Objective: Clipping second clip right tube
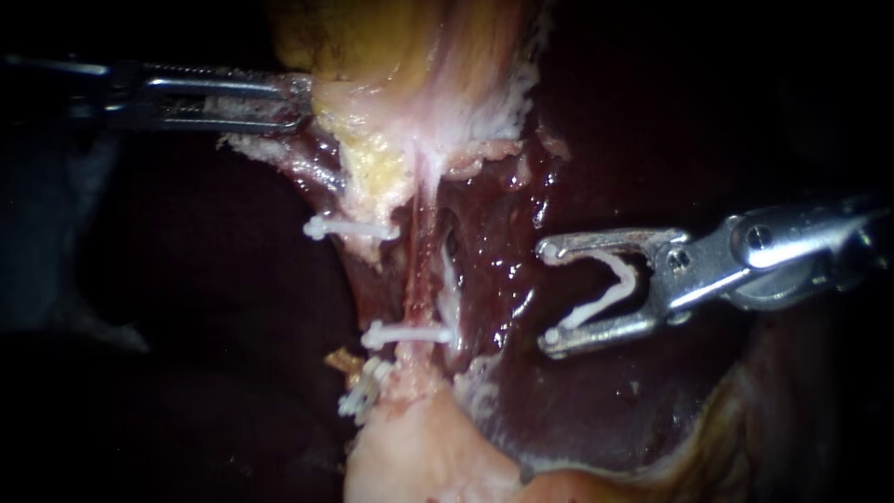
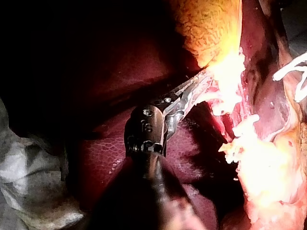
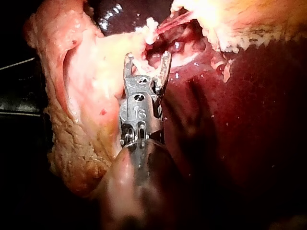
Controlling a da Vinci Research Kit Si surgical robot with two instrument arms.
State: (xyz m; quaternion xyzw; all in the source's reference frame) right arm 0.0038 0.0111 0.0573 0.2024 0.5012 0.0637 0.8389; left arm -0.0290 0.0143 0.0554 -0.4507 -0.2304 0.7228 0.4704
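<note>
Five white clips are counted: four closed on tissue and one loaded clip (image 1: 596, 305) carried open. Two instruments and two tubes are seen. The right tube (image 1: 424, 265), a thin pink strand drawn taut below the gallbladder (image 1: 410, 56), is crossed near its lower end by the lower clip (image 1: 410, 333). An upper clip (image 1: 352, 228) lies across the left tube (image 1: 321, 175) just beside it, and two slanted clips sit beside its base. The right instrument (image 1: 549, 298) is placed apart from the right tube, over the liver (image 1: 494, 279); its jaws are spread wide, each bearing on one leg of the loaded clip. The left instrument (image 1: 300, 101) is clamped on the gallbladder's edge, above and beside the right tube. Wet, dark red liver forms the bed; the surroundings are lost in darkness
</note>
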